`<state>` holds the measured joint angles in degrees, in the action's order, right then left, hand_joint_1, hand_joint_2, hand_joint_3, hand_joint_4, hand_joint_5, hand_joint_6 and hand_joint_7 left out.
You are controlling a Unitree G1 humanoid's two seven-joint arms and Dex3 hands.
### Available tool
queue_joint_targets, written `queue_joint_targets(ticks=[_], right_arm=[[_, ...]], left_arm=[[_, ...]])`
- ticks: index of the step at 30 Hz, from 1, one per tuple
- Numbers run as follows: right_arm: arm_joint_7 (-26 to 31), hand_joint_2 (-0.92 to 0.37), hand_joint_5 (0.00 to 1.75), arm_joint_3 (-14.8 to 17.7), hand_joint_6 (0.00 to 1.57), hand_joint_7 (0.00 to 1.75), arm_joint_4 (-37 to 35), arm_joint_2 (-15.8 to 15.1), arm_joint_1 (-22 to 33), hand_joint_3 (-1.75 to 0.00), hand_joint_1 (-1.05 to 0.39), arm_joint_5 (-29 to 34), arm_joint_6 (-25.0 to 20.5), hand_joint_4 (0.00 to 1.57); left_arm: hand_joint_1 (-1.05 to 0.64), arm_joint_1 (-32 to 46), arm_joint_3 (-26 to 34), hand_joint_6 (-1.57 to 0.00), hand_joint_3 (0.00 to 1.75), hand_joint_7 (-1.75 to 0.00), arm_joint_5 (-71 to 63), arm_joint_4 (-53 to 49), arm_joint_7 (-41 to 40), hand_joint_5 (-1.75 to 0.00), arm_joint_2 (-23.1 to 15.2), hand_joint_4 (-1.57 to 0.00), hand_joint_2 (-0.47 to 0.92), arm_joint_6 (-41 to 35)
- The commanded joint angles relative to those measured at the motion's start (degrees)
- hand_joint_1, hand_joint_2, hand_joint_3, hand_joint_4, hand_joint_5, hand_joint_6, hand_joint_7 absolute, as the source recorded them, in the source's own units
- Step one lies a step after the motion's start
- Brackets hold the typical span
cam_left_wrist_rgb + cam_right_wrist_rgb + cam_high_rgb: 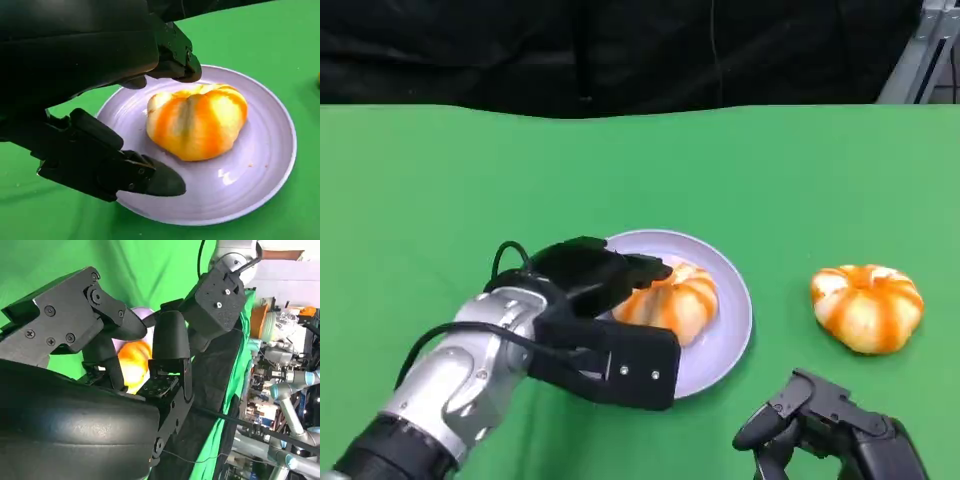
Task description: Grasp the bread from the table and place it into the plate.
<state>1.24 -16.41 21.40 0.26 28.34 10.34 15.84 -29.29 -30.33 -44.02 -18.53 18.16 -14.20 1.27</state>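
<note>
On the green cloth-covered table (pixel 440 180), the robot's left hand (pixel 595 275) reaches in over the near-left edge of the round pale lilac plate (pixel 730 300). Its black fingers (pixel 165 182) are spread apart, one above and one below the bread, gripping nothing; in the left wrist view a gap shows between each fingertip and the crust.

The round, lobed bread roll with orange and cream stripes (pixel 670 300) sits in the plate, near its centre in the head view. Its surface is glossy and divided into soft segments, like a small pumpkin. It rests flat on the plate floor, clear of the far rim. The bread lies just beside the left hand, toward the fingertips, not touching them as far as the wrist view shows.

The left side of the bread and the plate's left rim are hidden behind the hand in the head view.

Further right, a second orange-and-cream striped roll (pixel 867 305) lies on the cloth, well apart from the plate.

At the lower right, the right hand (pixel 810 415) hovers near the table's front edge, cut off by the frame. Its fingers appear loosely parted and hold nothing. In the right wrist view they block most of the scene, with only a blurred patch of orange bread (pixel 132 362) visible between them.
</note>
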Motion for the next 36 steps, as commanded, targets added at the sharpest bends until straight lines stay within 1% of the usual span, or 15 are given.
queue_joint_targets(ticks=[1, 9, 10, 12, 17, 18, 20, 22, 26, 27, 28, 29, 31, 32, 36], right_arm=[[0.1, -0.53, 1.61, 0.4, 0.69, 1.29, 0.6, -0.4, 0.4, -1.08, -0.12, -0.6, 0.3, 0.67], [0.1, -0.53, 1.6, 0.5, 0.69, 1.29, 0.5, -0.5, 0.4, -1.07, -0.13, -0.6, 0.8, 0.67], [0.2, -0.53, 1.6, 0.5, 0.69, 1.29, 0.4, -0.5, 0.3, -1.07, -0.13, -0.5, 0.7, 0.67], [0.3, -0.53, 1.6, 0.4, 0.69, 1.29, 0.3, -0.4, 0.2, -1.07, -0.13, -0.4, 0.7, 0.66], [0.4, -0.53, 1.6, 0.3, 0.69, 1.29, -0.1, -0.1, 0.0, -1.07, -0.13, -0.3, 0.6, 0.67], [0.4, -0.53, 1.6, 0.3, 0.69, 1.29, -0.1, -0.2, 0.0, -1.07, -0.13, -0.2, 0.7, 0.68], [0.4, -0.53, 1.6, 0.4, 0.7, 1.29, -0.2, -0.3, -0.1, -1.07, -0.14, -0.1, 0.9, 0.67], [0.4, -0.53, 1.6, 0.4, 0.7, 1.29, -0.3, -0.4, -0.1, -1.06, -0.14, -0.1, 1.0, 0.67], [0.4, -0.54, 1.6, 0.4, 0.7, 1.29, -0.2, -0.4, 0.0, -1.06, -0.14, -0.1, 1.0, 0.67], [0.4, -0.54, 1.6, 0.4, 0.7, 1.29, -0.1, -0.4, 0.1, -1.06, -0.14, -0.1, 0.9, 0.67], [0.4, -0.54, 1.6, 0.4, 0.7, 1.29, 0.0, -0.5, 0.2, -1.05, -0.14, -0.1, 0.9, 0.67], [0.3, -0.54, 1.6, 0.4, 0.7, 1.28, 0.0, -0.5, 0.3, -1.05, -0.14, -0.1, 0.9, 0.67], [0.2, -0.54, 1.6, 0.4, 0.7, 1.28, 0.0, -0.4, 0.3, -1.05, -0.14, -0.3, 0.9, 0.67], [0.2, -0.54, 1.6, 0.4, 0.7, 1.28, 0.0, -0.4, 0.3, -1.05, -0.14, -0.5, 1.0, 0.67], [0.0, -0.54, 1.6, 0.5, 0.7, 1.28, 0.7, -0.6, 0.6, -1.05, -0.13, -0.7, 0.3, 0.67]], left_arm=[[-0.67, -0.7, 0.6, -0.31, 0.32, -0.1, 1.2, 1.1, 0.7, -0.56, -1.5, -0.03, 0.92, 1.0], [-0.63, 1.3, 2.9, -0.37, 0.29, -0.11, 2.7, 4.4, -1.6, -0.72, -3.1, -0.02, 0.92, 3.1], [-0.63, 3.3, 5.2, -0.38, 0.28, -0.11, 4.7, 5.4, -4.9, -0.73, -3.4, -0.02, 0.92, 5.4], [-0.5, 5.8, 8.2, -0.5, 0.21, -0.16, 7.2, 6.6, -9.2, -0.81, -3.7, -0.17, 0.92, 8.5], [-0.4, 13.7, 15.4, -0.6, 0.23, -0.22, 17.0, 11.9, -12.6, -0.97, -2.6, -0.32, 0.92, 13.3], [-0.39, 16.1, 17.5, -0.61, 0.24, -0.22, 20.8, 13.0, -14.0, -0.98, -1.2, -0.33, 0.92, 15.4], [-0.29, 20.2, 20.8, -0.7, 0.23, -0.4, 27.3, 15.0, -15.5, -1.13, 1.2, -0.46, 0.88, 18.4], [-0.26, 22.3, 22.3, -0.65, 0.27, -0.63, 30.6, 16.1, -15.6, -1.21, 2.3, -0.5, 0.87, 19.6], [-0.25, 25.8, 24.0, -0.62, 0.29, -0.72, 33.9, 18.4, -15.8, -1.24, 3.9, -0.51, 0.86, 21.0], [-0.17, 28.6, 25.0, -0.7, 0.68, -0.91, 36.6, 20.3, -16.1, -1.27, 4.9, -0.64, 0.67, 21.6], [-0.12, 30.6, 25.8, -0.72, 0.97, -1.01, 38.4, 21.7, -16.1, -1.3, 5.8, -0.69, 0.53, 21.9], [-0.09, 31.7, 26.3, -0.73, 1.17, -1.07, 39.5, 22.5, -16.0, -1.31, 6.3, -0.71, 0.43, 22.1], [-0.07, 34.3, 26.7, -0.73, 1.27, -1.11, 41.0, 24.1, -15.2, -1.32, 6.8, -0.73, 0.38, 22.3], [-0.04, 36.0, 26.9, -0.71, 1.31, -1.18, 42.0, 25.0, -14.8, -1.41, 7.0, -0.72, 0.38, 22.6], [0.01, 42.4, 28.4, -0.75, 1.35, -1.35, 45.3, 27.8, -13.2, -1.56, 6.4, -0.78, 0.42, 23.2]])
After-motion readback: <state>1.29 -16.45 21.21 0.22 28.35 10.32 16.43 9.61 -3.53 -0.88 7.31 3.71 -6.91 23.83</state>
